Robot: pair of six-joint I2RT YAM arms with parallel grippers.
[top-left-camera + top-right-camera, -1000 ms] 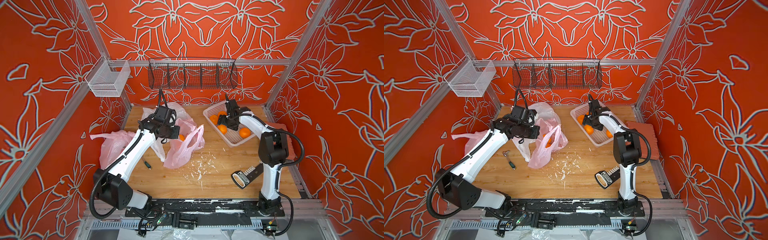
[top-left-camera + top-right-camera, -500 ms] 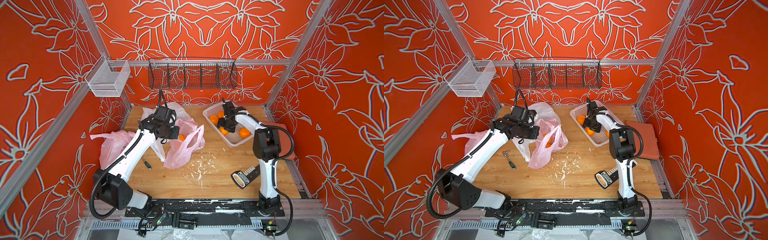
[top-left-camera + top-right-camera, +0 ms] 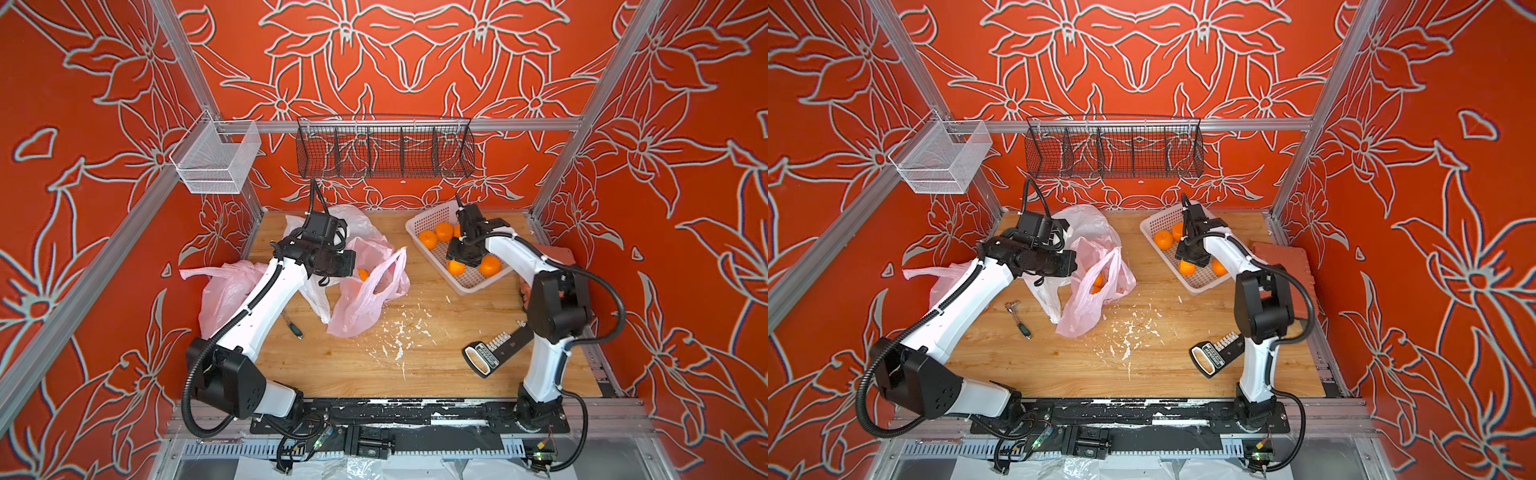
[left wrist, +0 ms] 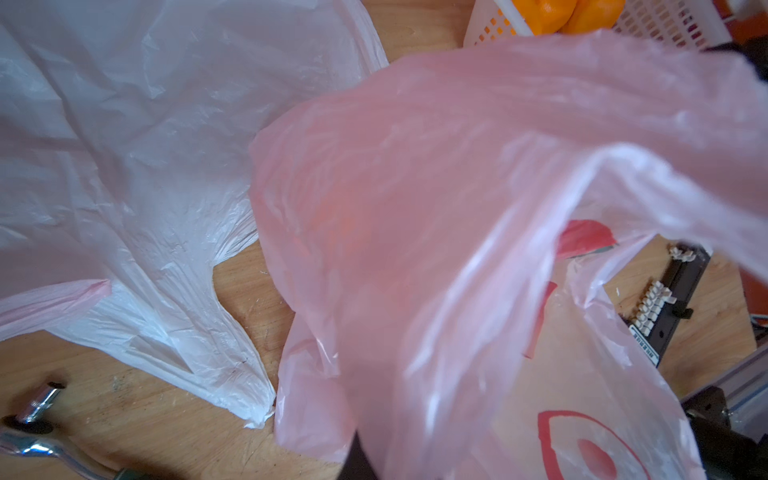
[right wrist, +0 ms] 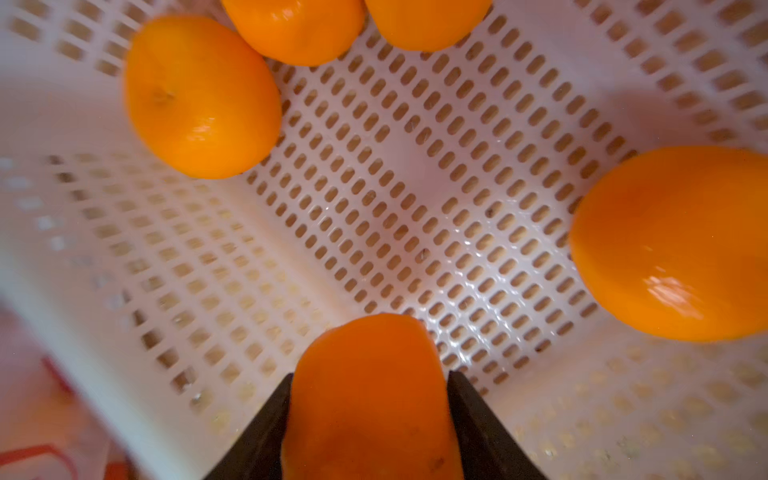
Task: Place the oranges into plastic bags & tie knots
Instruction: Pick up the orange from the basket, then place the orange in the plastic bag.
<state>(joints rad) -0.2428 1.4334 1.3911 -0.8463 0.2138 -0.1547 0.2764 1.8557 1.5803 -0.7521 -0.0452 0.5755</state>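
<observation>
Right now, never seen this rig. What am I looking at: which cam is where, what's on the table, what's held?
Two white robot arms are mounted along the near edge of a wooden table, each ending in a two-finger gripper. Two pictures come from a paired camera overhead, looking down at everything. The other two come from a camera on each wrist, looking past its fingers.

On the table: a basket of loose oranges, a pink bag with oranges in it, a white bag, a second pink bag, a small tool, a black device and white flecks.

The left gripper is shut, apparently on the pink bag's rim, holding it up. The right gripper is in the basket, jaws against both sides of an orange.
</observation>
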